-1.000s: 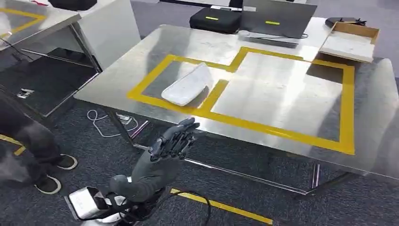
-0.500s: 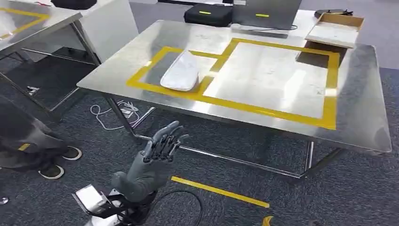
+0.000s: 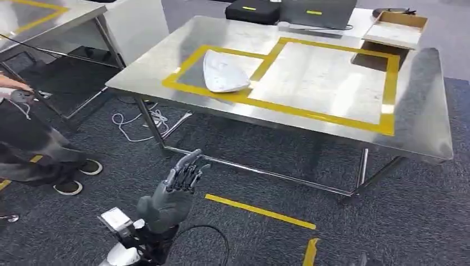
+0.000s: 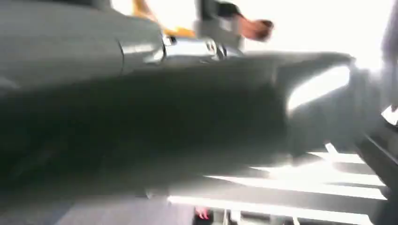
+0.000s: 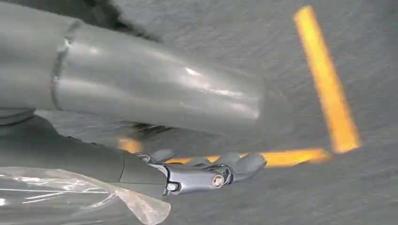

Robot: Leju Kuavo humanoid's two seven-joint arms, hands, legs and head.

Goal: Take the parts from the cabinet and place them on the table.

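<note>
From the head view, a steel table (image 3: 310, 119) marked with yellow tape (image 3: 310, 113) stands on dark grey carpet (image 3: 421, 221), and a white bagged part (image 3: 223, 72) lies flat on it inside the smaller taped rectangle, near the table's left front edge. Behind, at the far edge, sit a black case (image 3: 250, 10), a laptop (image 3: 317, 13) and an open cardboard box (image 3: 397, 30). The robot's left hand (image 3: 173, 191) is raised in front of the table and below its edge, well apart from the part, fingers (image 3: 188, 169) straight, slightly spread and holding nothing. A person's legs and shoes (image 3: 69, 185) show at the left edge, beside a second steel table (image 3: 33, 22). Strips of yellow floor tape (image 3: 259, 211) run across the carpet below the hand. In the left wrist view, heavily blurred, the grey cover of the left hand takes up most of the frame against bright background; the fingers cannot be made out here. In the right wrist view, the right hand (image 5: 141, 140) hangs over the carpet and yellow floor tape, thick grey thumb (image 5: 155, 101) extended, darker fingers (image 5: 211, 176) lying fairly straight; a crinkled clear plastic film (image 5: 70, 194) shows beside the palm, and whether the hand grips it cannot be told.
</note>
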